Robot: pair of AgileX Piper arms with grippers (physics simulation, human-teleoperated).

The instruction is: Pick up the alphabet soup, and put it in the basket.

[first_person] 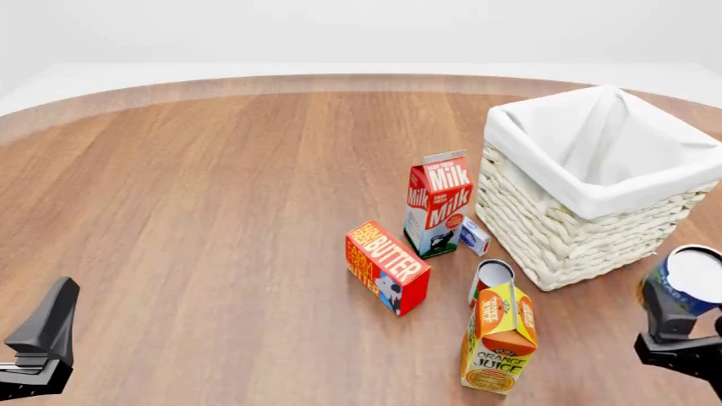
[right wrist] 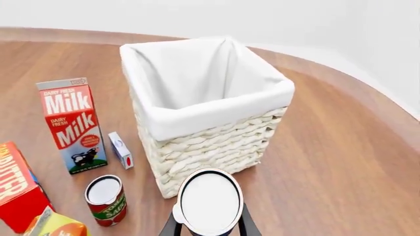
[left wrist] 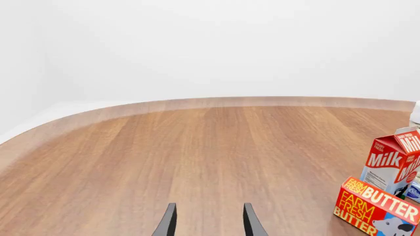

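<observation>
**Soup can held aloft beside the basket**

Gripping the alphabet soup (first_person: pixel 686 286) between its dark fingers, the right gripper (right wrist: pixel 209 221) is holding the can upright above the table (first_person: pixel 226 211), near the front right corner of the basket (first_person: pixel 564 237) but not over its opening. The can's pale top is facing the wrist camera, so its label cannot be read there; the front view is showing only a dark blue band under the rim.

At the near left, the left gripper (left wrist: pixel 208 221) is hanging over bare wood with its two fingers parted and nothing between them.

Standing nearest among the groceries is a carton (first_person: pixel 499 342) reading "ORANGE JUICE". Just behind it a red-and-white can (right wrist: pixel 105 199) is showing part of its label. Left of that, a red box (first_person: pixel 387 266) is reading "FARM FRESH BUTTER". Farther back, a carton (right wrist: pixel 72 125) is reading "DAIRY FRESH Milk", with a small white-and-blue box (right wrist: pixel 121 150) lying between it and the basket; its print is too small to read.
</observation>
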